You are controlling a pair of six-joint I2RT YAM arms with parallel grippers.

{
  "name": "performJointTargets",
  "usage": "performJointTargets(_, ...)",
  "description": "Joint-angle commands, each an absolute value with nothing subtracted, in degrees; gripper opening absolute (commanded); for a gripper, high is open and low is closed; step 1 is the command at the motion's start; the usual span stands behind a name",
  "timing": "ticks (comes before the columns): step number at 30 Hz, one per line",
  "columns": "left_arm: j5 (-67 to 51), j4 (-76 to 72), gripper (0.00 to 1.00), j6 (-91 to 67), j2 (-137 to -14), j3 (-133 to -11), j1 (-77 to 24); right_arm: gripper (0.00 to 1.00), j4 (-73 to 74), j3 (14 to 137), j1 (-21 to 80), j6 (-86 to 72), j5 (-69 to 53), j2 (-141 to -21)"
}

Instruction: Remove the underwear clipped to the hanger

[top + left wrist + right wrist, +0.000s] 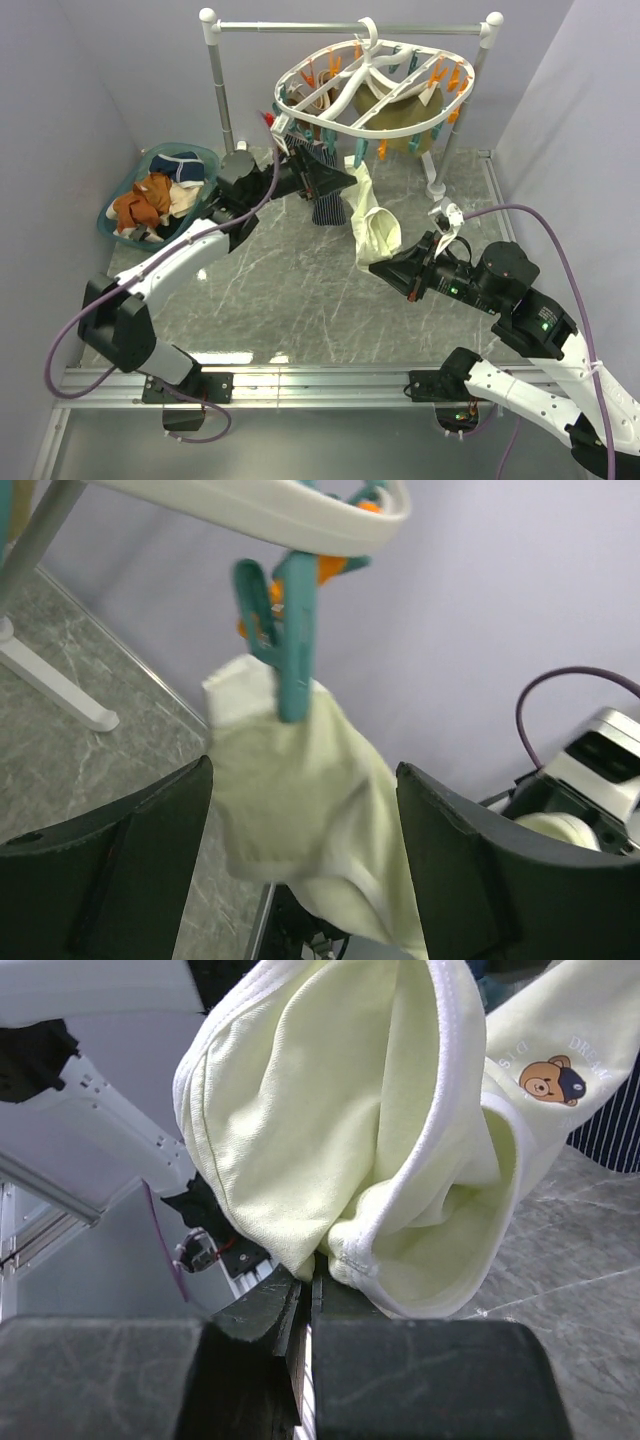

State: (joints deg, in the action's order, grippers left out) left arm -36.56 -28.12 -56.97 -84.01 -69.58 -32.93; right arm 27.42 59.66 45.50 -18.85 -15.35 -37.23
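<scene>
The white oval hanger (372, 88) hangs from the rail by its hook, with orange and teal clothespins round its rim. A cream underwear (374, 222) with a bear emblem (550, 1080) hangs from a teal clothespin (291, 630). My right gripper (380, 266) is shut on its lower fold (330, 1110). My left gripper (305, 770) is open just below that clothespin, and the cream cloth (300, 800) shows between its fingers (130, 860). A dark striped underwear (328, 207) hangs behind the left gripper (345, 181). A tan one (400, 115) hangs at the hanger's far side.
A teal basket (206, 158) at the back left holds several loose underwear. The silver rail stand (350, 27) has white feet (436, 186) on the marble table. Walls close in on the left, back and right.
</scene>
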Motion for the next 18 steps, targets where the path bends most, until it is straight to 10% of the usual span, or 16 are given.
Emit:
performJointTargets(1, -36.9, -33.1, 0.8, -57.6, -87.7, -73.7, -32.9, 0.0, 25.1, 61.2, 45.1, -19.3, -18.2, -37.0)
performJointTargets(18, -39.6, -54.9, 0.83, -75.9, -99.3, -78.7, -31.6, 0.0, 26.3, 62.2, 44.7, -19.1, -21.3, -36.7)
